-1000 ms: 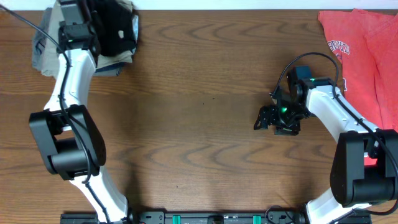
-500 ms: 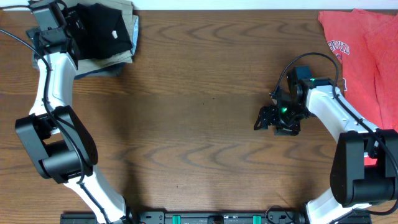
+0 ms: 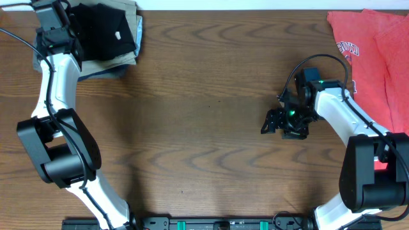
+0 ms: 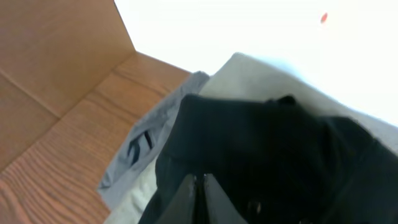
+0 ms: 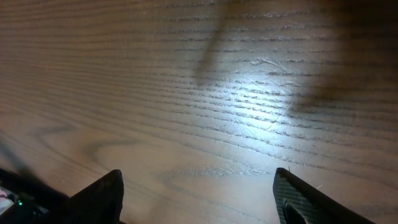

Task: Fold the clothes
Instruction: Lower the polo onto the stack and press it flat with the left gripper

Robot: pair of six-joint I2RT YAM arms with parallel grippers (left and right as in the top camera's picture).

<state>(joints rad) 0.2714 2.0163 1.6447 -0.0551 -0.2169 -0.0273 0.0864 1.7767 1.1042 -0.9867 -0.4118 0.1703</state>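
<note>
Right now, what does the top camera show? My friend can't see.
A folded black shirt sits on a clothes pile at the table's top-left corner, the left arm beside it. A red shirt lies top right; the right arm hovers mid-table, jaws open.

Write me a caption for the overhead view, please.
Black shirt folded on the left pile by the shut left gripper; right gripper open mid-table; red T-shirt far right.

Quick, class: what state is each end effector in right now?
Left end effector: closed at the black shirt; grip on it cannot be told.
Right end effector: open, holding nothing.
</note>
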